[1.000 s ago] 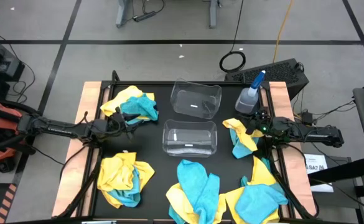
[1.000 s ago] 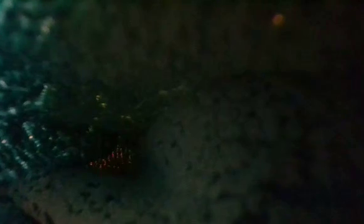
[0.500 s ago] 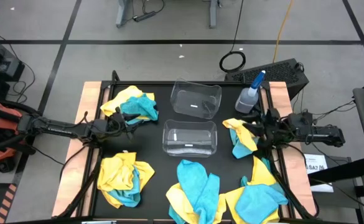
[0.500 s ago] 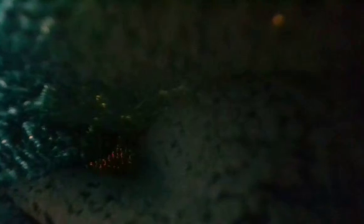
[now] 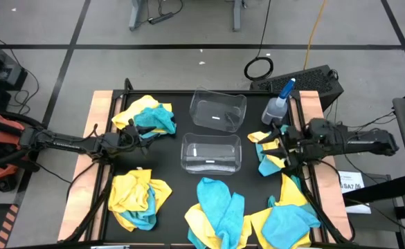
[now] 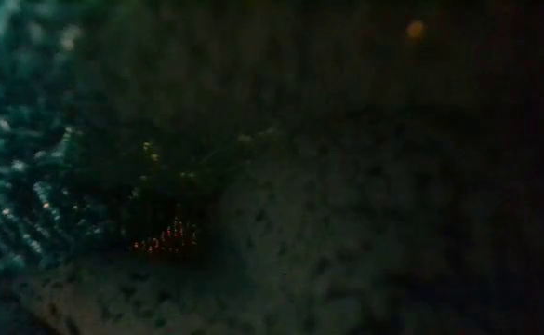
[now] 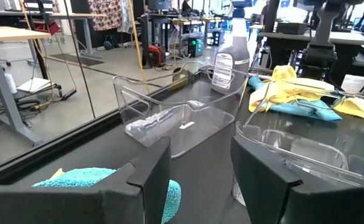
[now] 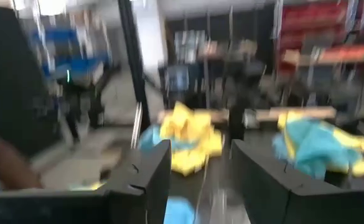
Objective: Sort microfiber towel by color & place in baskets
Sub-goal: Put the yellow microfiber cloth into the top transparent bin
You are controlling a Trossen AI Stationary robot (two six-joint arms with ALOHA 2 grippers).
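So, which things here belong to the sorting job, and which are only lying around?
Belong to the job:
- yellow and turquoise towels, in heaps round the table
- two clear baskets, both without towels

Only lying around:
- spray bottle
- cable loop on the floor

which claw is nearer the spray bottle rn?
Right. The right claw sits just below the spray bottle at the table's right edge; the left claw is across the table, by the far-left towel pile.

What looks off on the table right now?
The low view is blocked: a turquoise towel lies right against that lens. Also, a spray bottle stands among the sorting things, and both baskets are empty.
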